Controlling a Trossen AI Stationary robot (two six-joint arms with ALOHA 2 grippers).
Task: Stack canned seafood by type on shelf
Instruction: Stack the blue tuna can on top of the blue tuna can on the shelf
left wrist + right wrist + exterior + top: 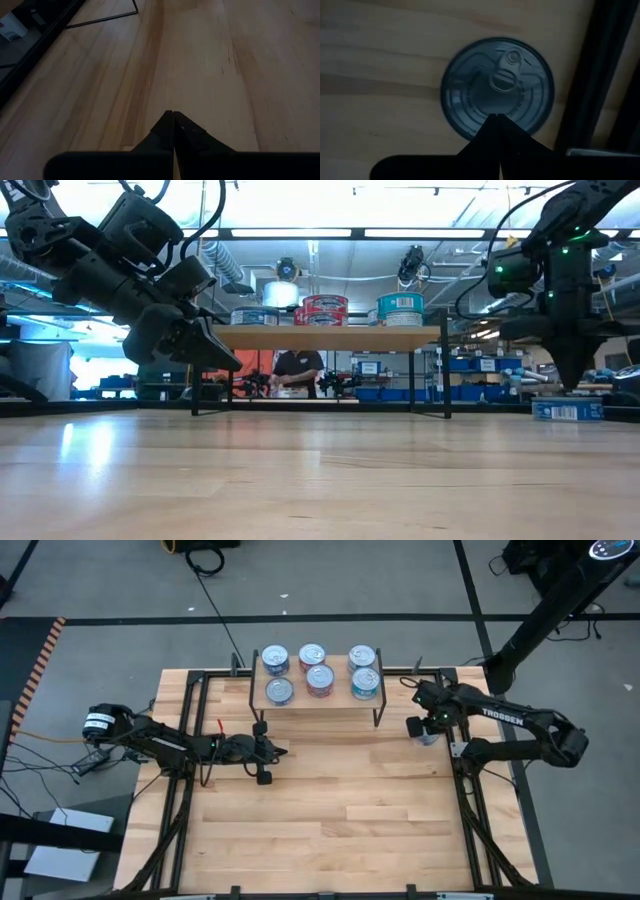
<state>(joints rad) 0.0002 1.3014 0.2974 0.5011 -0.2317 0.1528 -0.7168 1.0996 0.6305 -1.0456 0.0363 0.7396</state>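
One tin [497, 90] sits on the table beside the shelf [320, 700], directly under the right gripper [495, 117]; its fingers are pressed together; descending thus risks striking the lid.

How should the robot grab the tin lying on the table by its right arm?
From straight above, one finger on each side of the tin's round wall. It sits flat, pull-tab lid up, and is short. The right gripper hangs over it with fingers shut, so it must open first.
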